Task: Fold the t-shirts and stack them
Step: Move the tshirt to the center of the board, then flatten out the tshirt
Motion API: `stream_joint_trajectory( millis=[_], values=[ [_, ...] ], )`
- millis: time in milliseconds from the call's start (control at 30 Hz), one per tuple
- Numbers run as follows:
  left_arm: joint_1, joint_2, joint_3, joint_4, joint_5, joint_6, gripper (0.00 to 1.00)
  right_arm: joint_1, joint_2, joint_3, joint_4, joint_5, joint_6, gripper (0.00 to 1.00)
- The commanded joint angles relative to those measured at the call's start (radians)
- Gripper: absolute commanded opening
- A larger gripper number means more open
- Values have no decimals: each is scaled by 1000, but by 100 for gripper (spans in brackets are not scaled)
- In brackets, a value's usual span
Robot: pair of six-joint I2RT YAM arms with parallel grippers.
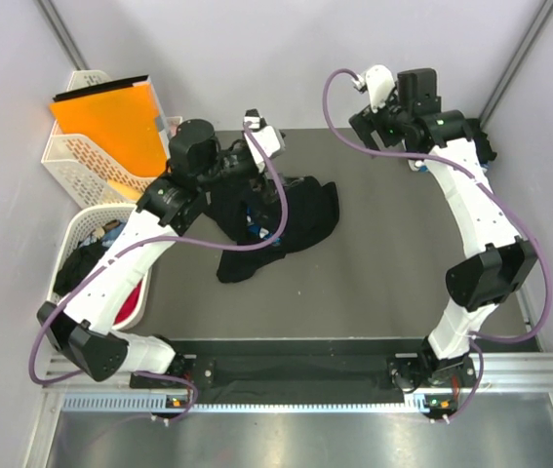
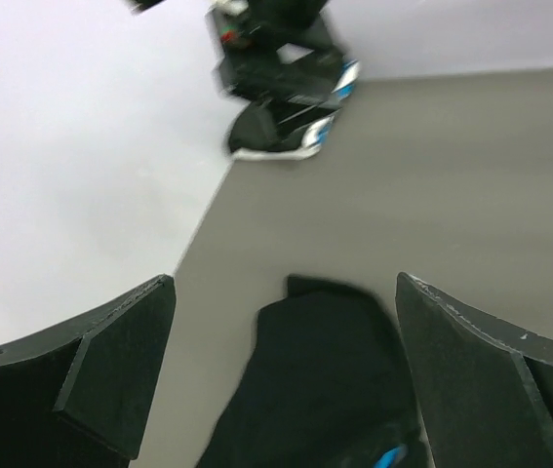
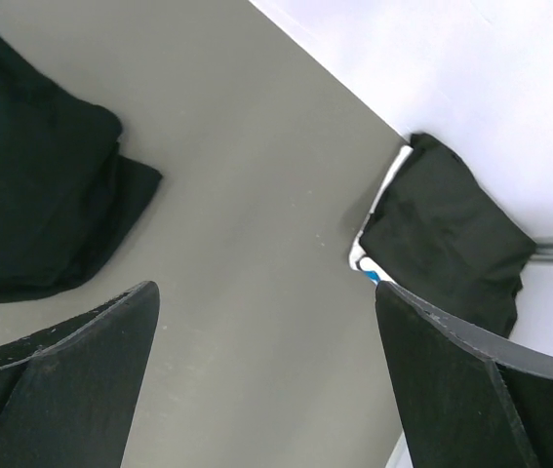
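Note:
A crumpled black t-shirt (image 1: 291, 219) lies in a heap on the grey table (image 1: 393, 273), with a bit of blue print showing (image 2: 391, 458). My left gripper (image 1: 249, 174) hovers over its back edge; in the left wrist view the left gripper (image 2: 286, 283) is open, with the cloth below the gap and nothing held. Raised at the back right, my right gripper (image 1: 372, 132) is open and empty above bare table (image 3: 266, 288). A pile of folded black shirts (image 3: 447, 229) on a white-blue one sits in the back right corner.
A round white lattice basket (image 1: 79, 226) at the left edge holds dark and red shirts (image 1: 132, 304). Behind it, another white basket (image 1: 71, 161) carries the orange flat folder (image 1: 110, 117). Grey walls close in the table at back and sides.

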State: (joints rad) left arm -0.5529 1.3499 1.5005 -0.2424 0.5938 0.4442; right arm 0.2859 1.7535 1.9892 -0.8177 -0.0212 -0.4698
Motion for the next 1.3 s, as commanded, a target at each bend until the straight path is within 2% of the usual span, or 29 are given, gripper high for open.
stream_joint_trajectory(
  millis=[0,100,200,267,367,533,733,767,867,1100,1200,1267],
  values=[
    [-1,-28,-16,-29,-230,125,98,16,0,22,-18,-81,8,93],
    [2,-8,-42,-72,-469,166,99,16,15,11,-66,-172,8,91],
    [39,-8,-130,-49,-625,229,98,25,24,-32,-83,-235,-46,90],
    [91,-3,-207,-15,-663,234,98,33,21,-65,-58,-238,-62,91],
    [197,24,-220,-26,-644,189,97,48,35,-104,-17,-229,-84,91],
    [290,35,-233,-26,-632,171,94,88,98,-108,-17,-241,-150,92],
    [303,20,-241,-55,-598,189,93,102,216,-119,-40,-336,-167,90],
    [303,18,-241,-57,-603,191,93,108,224,-119,-47,-354,-171,87],
    [304,15,-238,-58,-617,197,93,137,232,-147,-66,-404,-207,88],
    [306,18,-241,-69,-611,203,92,205,273,-201,9,-343,-224,91],
    [304,20,-241,-71,-606,199,92,213,339,-153,43,-306,-187,88],
    [306,22,-243,-77,-601,199,91,213,363,-115,71,-267,-156,76]
  ],
)
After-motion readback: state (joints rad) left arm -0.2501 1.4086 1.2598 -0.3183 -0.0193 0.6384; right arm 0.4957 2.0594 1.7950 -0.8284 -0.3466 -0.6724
